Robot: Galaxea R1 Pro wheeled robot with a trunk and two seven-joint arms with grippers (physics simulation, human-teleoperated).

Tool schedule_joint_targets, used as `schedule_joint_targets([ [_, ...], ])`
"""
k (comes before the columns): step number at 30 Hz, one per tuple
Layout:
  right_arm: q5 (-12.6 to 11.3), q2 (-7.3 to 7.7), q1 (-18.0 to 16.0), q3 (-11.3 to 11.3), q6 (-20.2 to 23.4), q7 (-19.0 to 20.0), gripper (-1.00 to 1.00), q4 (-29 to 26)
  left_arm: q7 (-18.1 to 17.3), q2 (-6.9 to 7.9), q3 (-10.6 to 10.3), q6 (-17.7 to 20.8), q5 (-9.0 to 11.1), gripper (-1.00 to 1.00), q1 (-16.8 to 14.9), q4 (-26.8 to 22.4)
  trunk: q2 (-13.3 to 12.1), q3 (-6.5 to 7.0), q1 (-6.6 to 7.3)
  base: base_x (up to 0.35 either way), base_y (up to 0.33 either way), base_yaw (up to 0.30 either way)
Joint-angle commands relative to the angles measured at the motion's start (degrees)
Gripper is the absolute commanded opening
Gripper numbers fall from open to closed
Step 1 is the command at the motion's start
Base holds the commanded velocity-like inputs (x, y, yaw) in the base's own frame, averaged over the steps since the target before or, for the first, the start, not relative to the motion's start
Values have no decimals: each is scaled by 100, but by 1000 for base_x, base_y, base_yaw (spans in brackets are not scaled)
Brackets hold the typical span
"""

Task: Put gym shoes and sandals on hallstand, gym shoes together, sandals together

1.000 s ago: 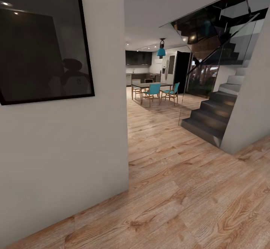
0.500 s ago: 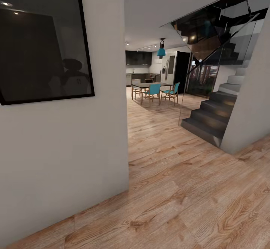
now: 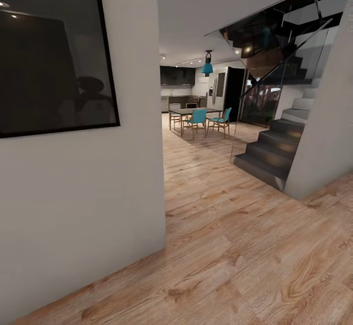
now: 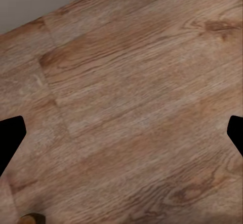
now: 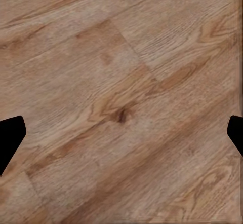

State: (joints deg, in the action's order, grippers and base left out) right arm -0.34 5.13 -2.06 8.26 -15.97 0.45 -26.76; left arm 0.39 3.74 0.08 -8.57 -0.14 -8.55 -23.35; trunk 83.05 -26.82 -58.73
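I see the black-framed dark panel (image 3: 54, 53) on the near wall cut off by the picture's top and left edges. The staircase (image 3: 274, 153) runs out behind the right-hand wall. The far kitchen (image 3: 181, 87) is too small to read. Both left gripper (image 4: 121, 135) fingertips (image 4: 9, 138) and right gripper (image 5: 121, 135) fingertips (image 5: 9, 138) are clipped at the frame edges.

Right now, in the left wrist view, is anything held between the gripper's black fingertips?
No: the left gripper is open, with bare brown wood-plank floor between its fingertips.
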Motion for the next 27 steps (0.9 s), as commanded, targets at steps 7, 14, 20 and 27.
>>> schedule_joint_targets([
  [7,-2,0,-5,17,-20,7,100,5,4,42,1,-44,4,100,1,6,3,-4,0,0,0,-238],
  [14,4,5,-5,23,-20,7,100,-14,5,47,2,-215,2,100,-9,18,3,-4,0,0,0,-265],
  [20,7,6,-5,27,-20,7,100,-13,-1,48,1,-272,-11,100,-15,28,3,-4,0,0,-85,-268],
  [27,7,6,-5,27,-20,7,100,-13,4,41,1,-283,-8,100,-16,109,3,-4,0,0,-260,-269],
])
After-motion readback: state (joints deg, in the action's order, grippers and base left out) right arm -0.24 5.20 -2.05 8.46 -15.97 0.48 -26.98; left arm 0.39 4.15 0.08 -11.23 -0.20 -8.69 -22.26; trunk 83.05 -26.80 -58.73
